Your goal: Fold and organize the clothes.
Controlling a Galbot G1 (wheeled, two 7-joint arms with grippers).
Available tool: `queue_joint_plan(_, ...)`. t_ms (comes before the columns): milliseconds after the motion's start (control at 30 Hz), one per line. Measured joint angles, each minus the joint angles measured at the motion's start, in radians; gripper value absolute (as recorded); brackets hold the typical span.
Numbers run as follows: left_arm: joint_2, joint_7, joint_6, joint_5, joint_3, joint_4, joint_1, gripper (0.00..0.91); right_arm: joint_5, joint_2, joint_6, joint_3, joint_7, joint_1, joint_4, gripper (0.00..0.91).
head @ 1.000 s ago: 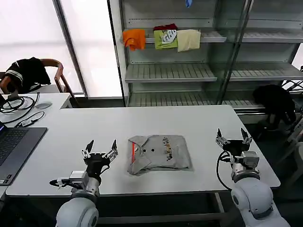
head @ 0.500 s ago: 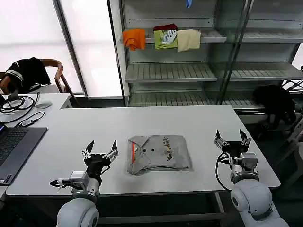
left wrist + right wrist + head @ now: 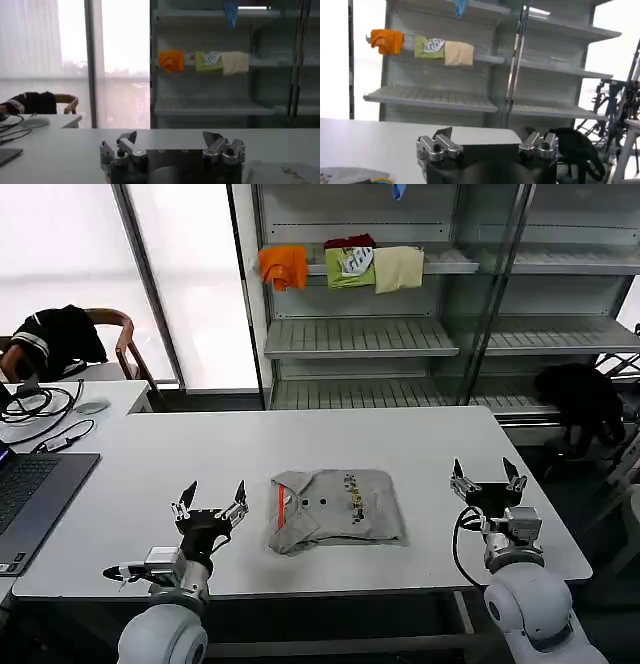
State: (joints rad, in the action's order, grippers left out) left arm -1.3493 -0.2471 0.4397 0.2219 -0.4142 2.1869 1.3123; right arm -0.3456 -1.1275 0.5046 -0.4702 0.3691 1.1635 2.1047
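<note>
The grey T-shirt [image 3: 336, 509] lies folded in the middle of the white counter [image 3: 420, 444]. The left claw [image 3: 209, 501] sits spread wide and empty just beside it, the right claw [image 3: 486, 481] likewise released, farther off on the other side.

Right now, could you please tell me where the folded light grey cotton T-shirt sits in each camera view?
Head view: folded light grey T-shirt at table centre, between both open end effectors.
Left wrist view: a grey corner at the lower edge.
Right wrist view: a grey sliver in the corner.
Shared landmark: orange cloth on the shelf.
</note>
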Motion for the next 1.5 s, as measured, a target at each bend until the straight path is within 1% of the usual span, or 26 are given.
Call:
queue_joint_plan(200,0.001,-0.001,0.016,-0.004,-0.004,0.006,-0.004,0.907,0.002,-0.001,0.0,0.002,-0.001,-0.002,-0.002,0.907)
queue_joint_plan(967,0.01,-0.006,0.007,0.003,-0.004,-0.009,-0.019,0.907,0.009,-0.011,0.003,0.016,-0.002,-0.015,-0.015,0.907)
queue_joint_plan(1233,0.016,-0.006,0.026,0.003,-0.014,-0.009,-0.023,0.907,0.011,-0.01,0.002,0.017,-0.004,-0.012,-0.015,0.907)
queue_joint_plan(1500,0.021,-0.006,0.034,0.008,-0.017,-0.016,-0.029,0.907,0.01,-0.011,-0.003,0.003,-0.016,-0.005,-0.016,0.907)
